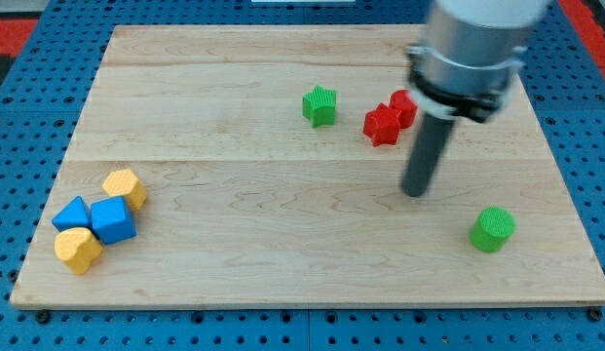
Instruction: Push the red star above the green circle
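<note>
The red star point(382, 125) lies right of the board's centre, near the view's top. A second red block point(403, 106) touches it at its upper right; its shape is partly hidden by the arm. The green circle point(492, 229) stands at the lower right. My tip point(415, 192) moves low over the board below and slightly right of the red star, apart from it, and up-left of the green circle. A green star point(321, 105) sits left of the red star.
At the lower left lies a cluster: a yellow hexagon-like block point(124, 187), a blue triangle point(72, 214), a blue cube-like block point(113, 219) and a yellow heart point(78, 250). The wooden board point(283, 263) ends at a blue pegboard surround.
</note>
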{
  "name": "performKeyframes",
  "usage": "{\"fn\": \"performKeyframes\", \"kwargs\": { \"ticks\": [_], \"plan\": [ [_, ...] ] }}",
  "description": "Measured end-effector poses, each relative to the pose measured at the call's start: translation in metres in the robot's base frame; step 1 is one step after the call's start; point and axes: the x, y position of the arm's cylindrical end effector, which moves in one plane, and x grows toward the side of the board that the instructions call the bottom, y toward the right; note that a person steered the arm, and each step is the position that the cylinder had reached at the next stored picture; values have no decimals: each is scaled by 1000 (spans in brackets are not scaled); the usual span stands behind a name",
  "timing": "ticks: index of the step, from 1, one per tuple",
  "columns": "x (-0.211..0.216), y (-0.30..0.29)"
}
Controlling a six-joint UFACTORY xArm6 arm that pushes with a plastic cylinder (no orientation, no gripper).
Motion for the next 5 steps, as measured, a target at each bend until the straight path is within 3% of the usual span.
{"fn": "performKeyframes", "kwargs": {
  "ticks": [1,2,3,5],
  "plan": [
    [-14,-81],
    [-57,-98],
    [-104,-63],
    [-110,14]
  ]
}}
